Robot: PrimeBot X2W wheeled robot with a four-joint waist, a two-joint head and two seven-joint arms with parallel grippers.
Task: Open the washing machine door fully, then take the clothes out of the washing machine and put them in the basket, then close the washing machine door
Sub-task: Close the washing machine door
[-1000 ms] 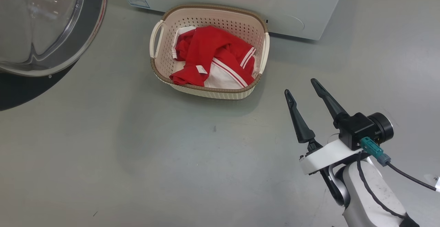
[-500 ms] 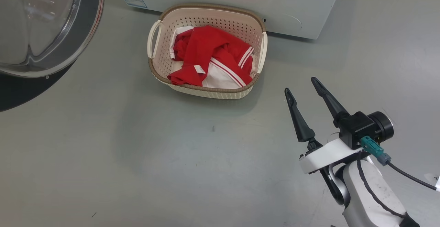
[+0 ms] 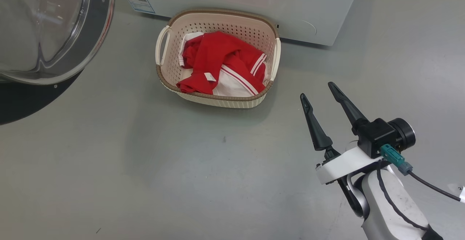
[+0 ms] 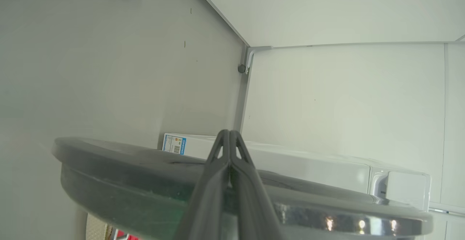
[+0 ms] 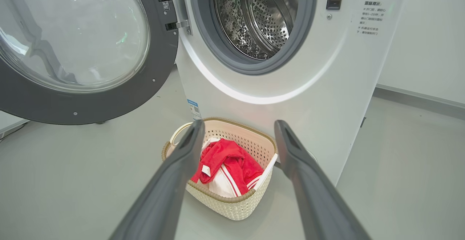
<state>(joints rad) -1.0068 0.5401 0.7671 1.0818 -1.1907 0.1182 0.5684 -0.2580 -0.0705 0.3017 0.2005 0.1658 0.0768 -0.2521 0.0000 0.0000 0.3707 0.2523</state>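
Closing door (image 5: 76, 43) pending: likely rigid, glossy; push rim (image 5: 109, 106) opposite hinge (image 5: 177, 10); left hand (image 4: 229, 138) closed, right hand (image 3: 318, 91) spread.

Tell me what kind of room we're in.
Probably a laundry area, or a bare test room set up as one. A white front-loading washing machine stands with its round door swung open, a cream basket holding red clothes sits on the grey floor before it, and the walls are blank white.
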